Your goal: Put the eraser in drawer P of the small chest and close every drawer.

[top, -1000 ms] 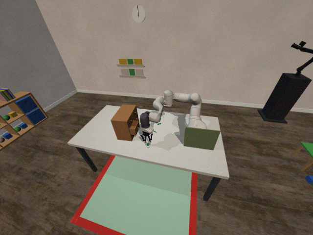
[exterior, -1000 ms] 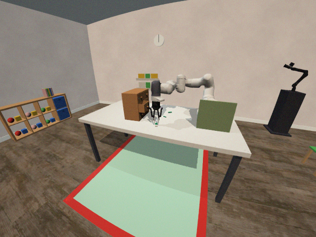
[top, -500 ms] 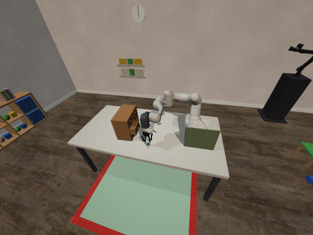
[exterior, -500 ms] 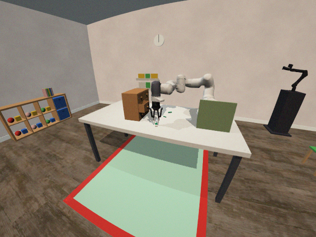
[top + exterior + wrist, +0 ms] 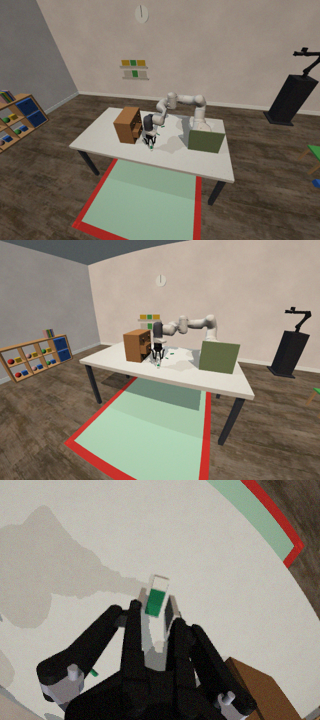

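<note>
Black angular end effector (image 5: 150, 144) (image 5: 158, 363) (image 5: 155, 599), narrowly open, blocky green-and-white eraser (image 5: 151, 147) (image 5: 158, 366) (image 5: 156, 599), boxy brown chest (image 5: 126, 131) (image 5: 132, 349) (image 5: 265, 687)
</note>
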